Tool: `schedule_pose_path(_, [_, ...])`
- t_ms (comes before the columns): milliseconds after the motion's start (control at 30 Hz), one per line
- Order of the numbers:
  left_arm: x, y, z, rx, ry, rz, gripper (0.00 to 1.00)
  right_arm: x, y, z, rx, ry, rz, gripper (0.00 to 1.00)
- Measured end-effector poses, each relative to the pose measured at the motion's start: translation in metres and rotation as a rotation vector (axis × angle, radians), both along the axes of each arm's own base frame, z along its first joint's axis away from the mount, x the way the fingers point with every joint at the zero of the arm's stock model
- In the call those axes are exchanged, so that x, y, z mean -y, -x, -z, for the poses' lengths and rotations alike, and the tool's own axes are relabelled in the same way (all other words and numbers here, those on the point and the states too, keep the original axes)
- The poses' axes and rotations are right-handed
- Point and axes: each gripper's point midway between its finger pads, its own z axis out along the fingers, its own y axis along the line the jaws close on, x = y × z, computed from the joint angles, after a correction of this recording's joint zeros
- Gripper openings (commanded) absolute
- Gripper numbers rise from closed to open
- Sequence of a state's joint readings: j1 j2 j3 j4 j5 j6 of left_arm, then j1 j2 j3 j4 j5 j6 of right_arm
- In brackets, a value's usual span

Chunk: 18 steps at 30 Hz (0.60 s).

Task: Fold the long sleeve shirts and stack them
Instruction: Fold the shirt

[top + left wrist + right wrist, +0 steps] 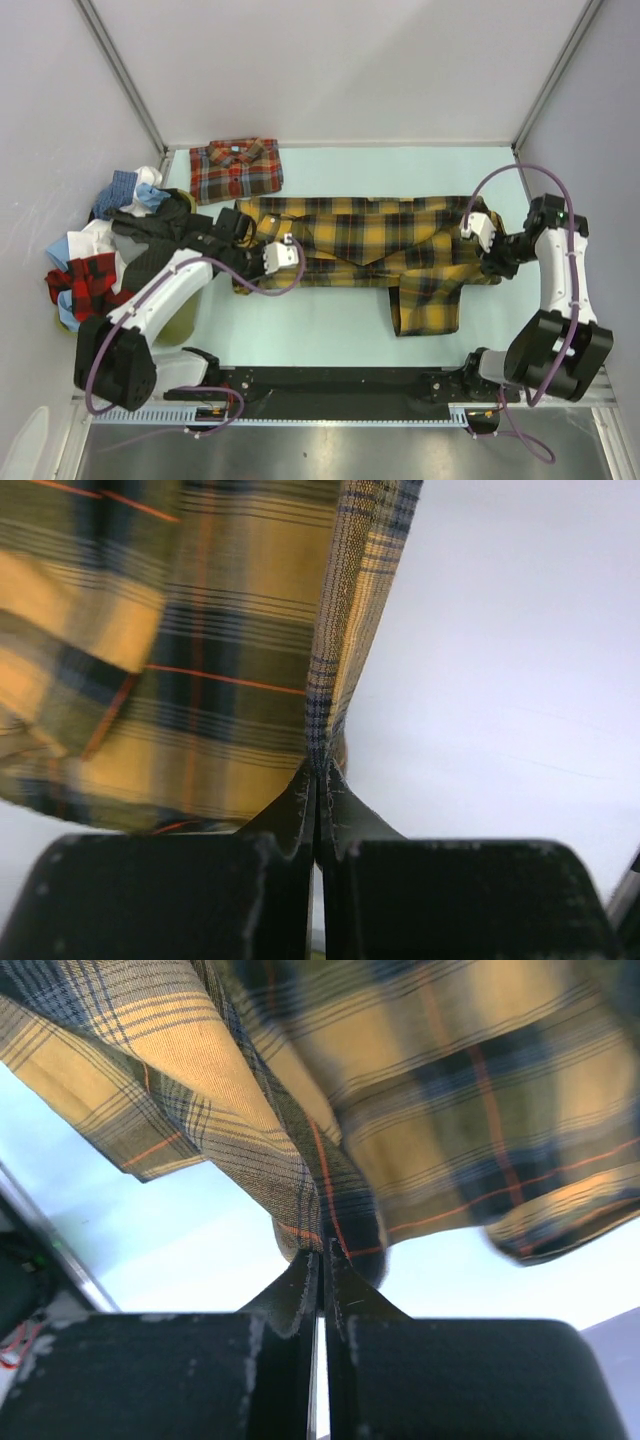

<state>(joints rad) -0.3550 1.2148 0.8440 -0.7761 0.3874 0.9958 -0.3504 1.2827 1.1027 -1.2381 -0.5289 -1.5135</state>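
Red shirt [236, 170]: folded, far left on worktop [330, 330]. Yellow shirt [370, 235]: mid-worktop, half-folded, I judge; one sleeve trailing nearward. My left hand [317, 780] and right hand [322, 1260] each pinch its cloth. Stacking outstanding.

Right gripper [320, 1265] at 6 o'clock, jaws pressed together on a fold of the yellow-and-black plaid shirt [450, 1090]. Cloth spreads from 9 through 12 to 3 o'clock, with thin orange lines in the weave. Pale table [190, 1245] shows at 8 o'clock.
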Motion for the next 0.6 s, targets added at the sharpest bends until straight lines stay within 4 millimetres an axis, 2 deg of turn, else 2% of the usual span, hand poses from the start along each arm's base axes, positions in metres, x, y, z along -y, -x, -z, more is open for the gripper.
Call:
schedule_pose_path(200, [0.005,-0.058,-0.021,0.045,-0.027,-0.04,0.04,-0.002,-0.047,-0.006,0.026,0.01,-0.046,0.0])
schedule_pose_path(300, [0.006,-0.082,-0.019,0.045,-0.053,-0.053,0.04,-0.002,-0.072,-0.002,0.021,0.017,-0.061,0.0])
schedule_pose_path(467, [0.008,-0.123,-0.007,0.024,-0.083,-0.079,0.06,0.003,-0.124,0.006,0.028,0.02,-0.072,0.0])
schedule_pose_path(600, [0.008,-0.148,0.003,0.015,-0.098,-0.093,0.1,0.001,-0.148,0.013,0.029,0.023,-0.086,0.0])
